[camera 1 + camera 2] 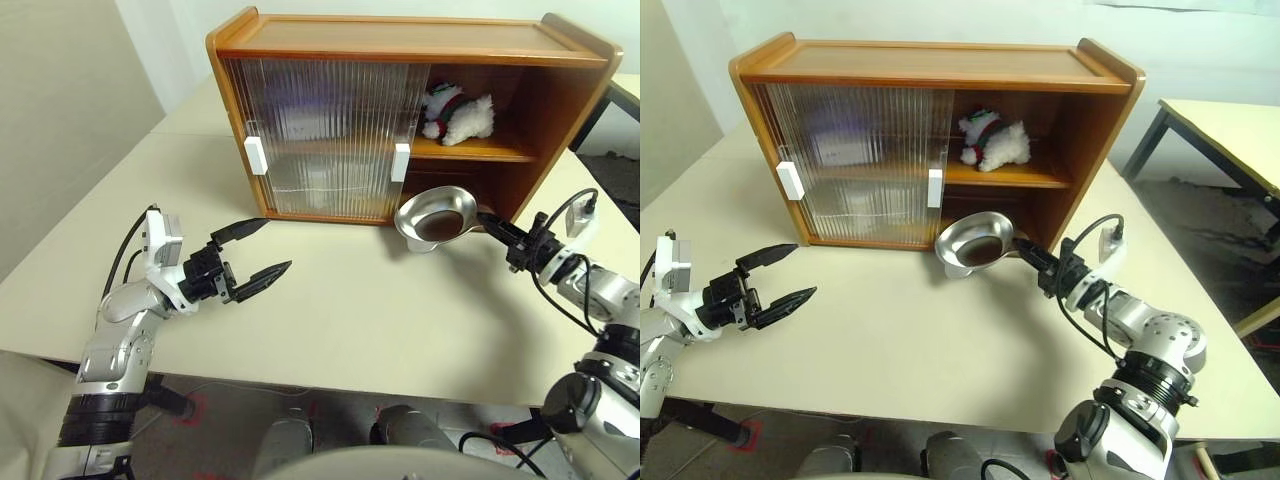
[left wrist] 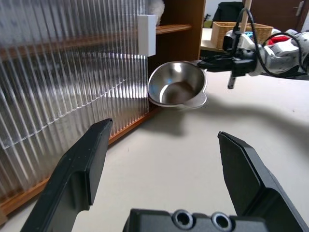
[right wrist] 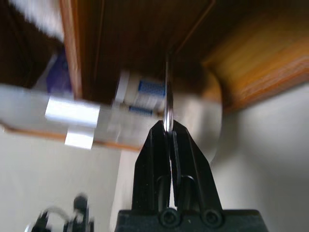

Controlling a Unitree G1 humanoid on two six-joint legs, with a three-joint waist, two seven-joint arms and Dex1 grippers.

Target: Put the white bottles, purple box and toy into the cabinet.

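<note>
The cabinet [image 1: 400, 35] stands at the back of the table, its ribbed sliding doors [image 1: 320, 140] covering the left part and the right part open. The toy [image 1: 458, 115] lies on the open upper shelf. Behind the doors a pale lilac shape [image 1: 835, 140] shows faintly, too blurred to name. In the right wrist view a blurred white bottle with a blue label [image 3: 140, 94] sits in the cabinet. My right gripper [image 1: 490, 220] is shut on the rim of a steel dish [image 1: 435, 215] before the open lower shelf. My left gripper [image 1: 277, 244] hangs open over the table, holding nothing.
The cream table [image 1: 380, 320] stretches in front of the cabinet. White handles [image 1: 256, 155] sit on the sliding doors. A second table [image 1: 1230, 125] stands off to the right, and a wicker basket [image 2: 241, 31] shows beyond the cabinet.
</note>
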